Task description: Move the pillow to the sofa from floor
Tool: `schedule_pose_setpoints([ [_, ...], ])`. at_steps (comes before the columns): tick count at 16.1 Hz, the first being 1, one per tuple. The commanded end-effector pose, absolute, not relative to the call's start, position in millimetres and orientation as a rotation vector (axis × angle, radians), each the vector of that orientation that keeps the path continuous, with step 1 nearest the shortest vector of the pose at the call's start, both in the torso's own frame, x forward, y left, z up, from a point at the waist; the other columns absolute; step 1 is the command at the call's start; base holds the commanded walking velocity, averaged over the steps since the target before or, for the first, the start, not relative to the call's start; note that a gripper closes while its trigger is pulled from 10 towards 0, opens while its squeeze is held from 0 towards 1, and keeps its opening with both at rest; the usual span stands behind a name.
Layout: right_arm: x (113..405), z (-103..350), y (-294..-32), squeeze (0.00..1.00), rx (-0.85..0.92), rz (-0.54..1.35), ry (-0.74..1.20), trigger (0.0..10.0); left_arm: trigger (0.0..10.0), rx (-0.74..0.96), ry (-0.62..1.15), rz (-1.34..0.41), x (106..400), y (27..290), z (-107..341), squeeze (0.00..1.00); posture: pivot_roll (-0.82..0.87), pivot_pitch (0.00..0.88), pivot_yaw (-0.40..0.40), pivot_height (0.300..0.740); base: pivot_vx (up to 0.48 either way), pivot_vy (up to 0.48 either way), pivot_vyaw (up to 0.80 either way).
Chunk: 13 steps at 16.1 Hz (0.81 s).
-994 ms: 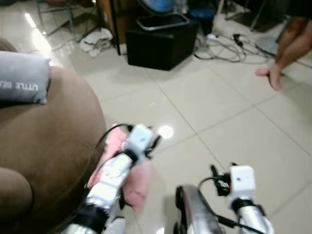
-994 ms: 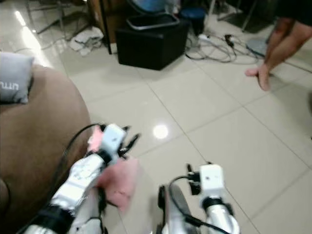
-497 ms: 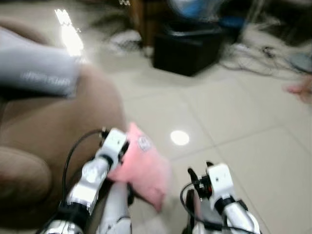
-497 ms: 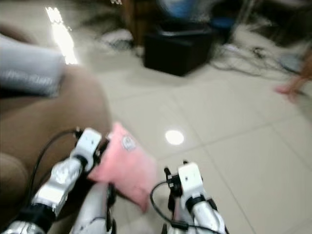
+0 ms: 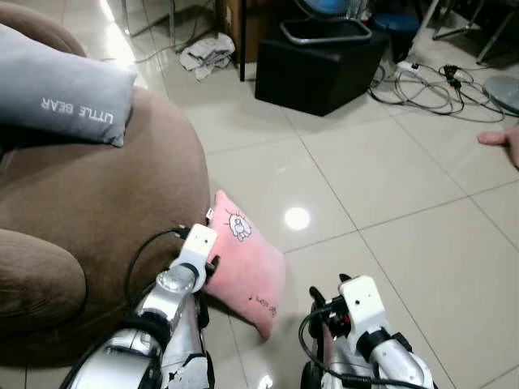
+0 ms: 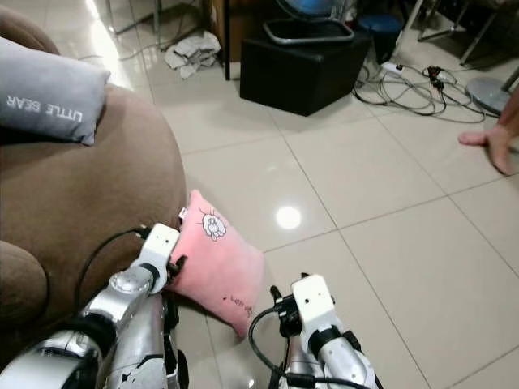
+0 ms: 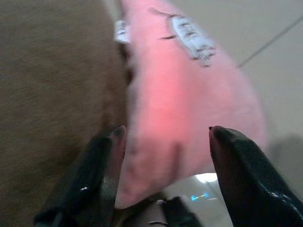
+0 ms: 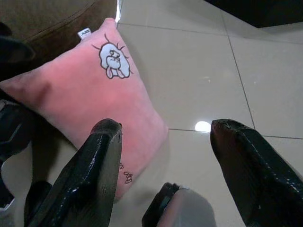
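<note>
A pink pillow [image 5: 247, 267] with a small cartoon print lies on the tiled floor, leaning against the front of the brown sofa [image 5: 97, 203]. My left gripper [image 7: 163, 137] is open at the pillow's sofa-side edge, and the pink fabric bulges between its two fingers [image 7: 106, 161]. In the eye views that gripper [image 5: 211, 266] touches the pillow's left side. My right gripper [image 8: 165, 130] is open and hovers just right of the pillow, above bare tile, pointing at it. From the head it shows low by the pillow's lower corner [image 5: 328, 293].
A grey "LITTLE BEAR" cushion [image 5: 61, 97] lies on the sofa. A black box [image 5: 320, 65] with a tray on top stands farther off, with cables [image 5: 426, 81] and a rag [image 5: 207, 53] nearby. A person's foot [image 5: 503, 139] is at the right edge.
The camera swung and the picture sharpened. My left arm has drawn down to the pillow's sofa-side edge, so the pillow shows fully. The right gripper sits closer to the pillow.
</note>
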State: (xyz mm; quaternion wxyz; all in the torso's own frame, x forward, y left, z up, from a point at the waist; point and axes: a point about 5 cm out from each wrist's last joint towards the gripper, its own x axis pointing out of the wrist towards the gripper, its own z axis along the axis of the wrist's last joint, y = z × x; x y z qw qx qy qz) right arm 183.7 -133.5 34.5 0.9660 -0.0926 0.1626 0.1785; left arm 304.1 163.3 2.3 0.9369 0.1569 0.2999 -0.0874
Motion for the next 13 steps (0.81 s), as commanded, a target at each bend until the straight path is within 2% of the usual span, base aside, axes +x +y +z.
schedule_pose_setpoints([
  [1,181,36,-137,0.0,-0.202,0.362,0.338,10.0,10.0,0.324,0.616,-0.144,305,167,2,1.0,-0.07,0.201,-0.039,0.565,0.0,0.0,0.0],
  [4,173,40,-139,0.0,-0.217,0.376,0.346,10.0,10.0,0.323,0.627,-0.146,306,167,2,1.0,-0.11,0.241,-0.041,0.565,0.0,0.0,0.0],
  [7,168,48,-139,0.0,-0.229,0.4,0.338,10.0,10.0,0.309,0.62,-0.226,305,154,1,1.0,-0.14,0.282,-0.049,0.565,0.0,0.0,0.0],
  [10,165,54,-138,0.0,-0.234,0.407,0.323,10.0,10.0,0.382,0.567,-0.244,308,149,4,1.0,-0.17,0.3,-0.048,0.565,0.0,0.0,0.0],
  [11,163,57,-137,0.0,-0.229,0.41,0.324,10.0,10.0,0.462,0.515,-0.243,310,147,8,1.0,-0.18,0.308,-0.049,0.565,0.0,0.0,0.0],
  [13,160,57,-135,0.0,-0.24,0.422,0.341,10.0,10.0,0.477,0.5,-0.228,312,148,10,1.0,-0.19,0.313,-0.055,0.565,0.0,0.0,0.0],
])
